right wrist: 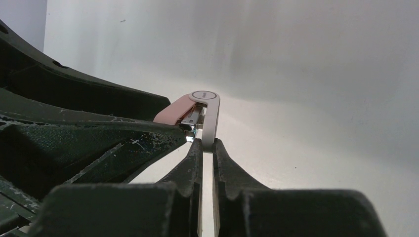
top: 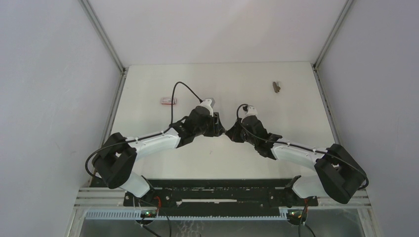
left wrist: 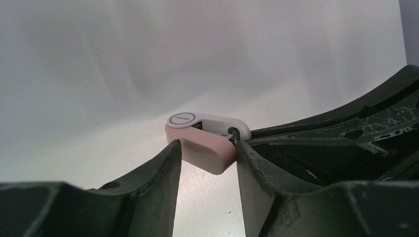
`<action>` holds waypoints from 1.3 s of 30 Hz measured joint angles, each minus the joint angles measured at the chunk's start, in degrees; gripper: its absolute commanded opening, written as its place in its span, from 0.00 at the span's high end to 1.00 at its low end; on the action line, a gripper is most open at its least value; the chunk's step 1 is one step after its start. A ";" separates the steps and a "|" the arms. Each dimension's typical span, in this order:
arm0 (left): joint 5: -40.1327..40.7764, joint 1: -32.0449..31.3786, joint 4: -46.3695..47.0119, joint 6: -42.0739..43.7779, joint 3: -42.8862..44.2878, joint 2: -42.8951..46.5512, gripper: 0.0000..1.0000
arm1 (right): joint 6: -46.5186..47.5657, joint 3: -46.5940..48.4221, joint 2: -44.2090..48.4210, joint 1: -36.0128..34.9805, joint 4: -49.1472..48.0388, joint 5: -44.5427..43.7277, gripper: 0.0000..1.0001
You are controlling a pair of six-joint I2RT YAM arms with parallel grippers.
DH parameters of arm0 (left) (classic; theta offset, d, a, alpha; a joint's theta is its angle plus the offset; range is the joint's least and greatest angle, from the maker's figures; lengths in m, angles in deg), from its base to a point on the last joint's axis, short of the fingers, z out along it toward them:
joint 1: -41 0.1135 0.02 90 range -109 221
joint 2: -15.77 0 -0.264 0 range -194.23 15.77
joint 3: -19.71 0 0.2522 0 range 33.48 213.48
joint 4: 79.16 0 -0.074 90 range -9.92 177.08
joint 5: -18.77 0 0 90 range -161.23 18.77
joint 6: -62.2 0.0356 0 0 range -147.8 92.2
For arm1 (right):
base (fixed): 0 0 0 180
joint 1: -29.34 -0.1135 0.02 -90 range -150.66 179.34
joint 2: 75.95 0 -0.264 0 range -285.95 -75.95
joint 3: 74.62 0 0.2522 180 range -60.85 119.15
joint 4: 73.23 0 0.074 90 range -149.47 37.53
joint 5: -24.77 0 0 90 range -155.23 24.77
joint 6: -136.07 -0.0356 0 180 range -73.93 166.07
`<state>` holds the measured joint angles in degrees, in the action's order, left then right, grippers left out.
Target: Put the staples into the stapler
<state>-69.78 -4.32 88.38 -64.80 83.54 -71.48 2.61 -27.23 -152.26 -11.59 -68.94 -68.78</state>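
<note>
- My left hand (left wrist: 207, 147) clamps the stapler (left wrist: 200, 150) by its pink base; right hand (right wrist: 207, 144) pinches the white lid.
- Risk: thin pinch slips, lid snaps shut.

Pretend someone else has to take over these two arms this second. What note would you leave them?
Left gripper: closed on the pink base of the stapler.
Right gripper: shut on the stapler's white top arm.
The stapler hangs between the two arms, hinged partly open, with its metal channel showing.
Staple box: lying on the table beyond the left arm, with neither gripper near it.
Done: stapler gripped and partly opened.
Left: fetch a strip of staples, slide it into the channel, close the stapler.
</note>
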 measured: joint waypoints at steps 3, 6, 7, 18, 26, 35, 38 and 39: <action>-0.22 0.11 0.11 -0.02 -0.02 0.00 0.53 | -0.02 0.00 0.00 0.09 0.00 0.07 1.00; -0.37 0.13 0.26 0.00 -0.07 0.00 0.54 | -0.07 0.00 0.00 0.20 0.00 0.24 1.00; -0.37 0.13 0.42 0.00 -0.15 0.00 0.55 | -0.07 0.00 0.00 0.24 0.00 0.28 1.00; 1.88 2.51 -0.61 0.09 -1.77 0.35 0.57 | -0.22 0.02 -0.48 1.84 2.27 -0.70 1.00; 2.71 2.73 -0.57 0.11 -2.97 0.94 0.54 | -0.26 0.02 -0.46 2.21 2.99 0.33 1.00; 5.90 3.65 -0.92 0.55 -10.32 3.32 0.44 | -2.19 -3.65 6.51 6.99 4.63 10.40 1.00; 6.19 3.74 -0.94 0.55 -13.05 4.22 0.40 | -2.93 -5.33 9.40 8.81 5.27 14.60 1.00; 6.34 3.74 -0.79 0.52 -13.90 4.68 0.39 | -3.02 -5.46 9.79 9.20 5.60 15.67 1.00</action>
<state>-63.44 -0.58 87.59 -64.27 69.64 -66.80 -0.41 -32.69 -142.47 -2.39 -63.35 -53.11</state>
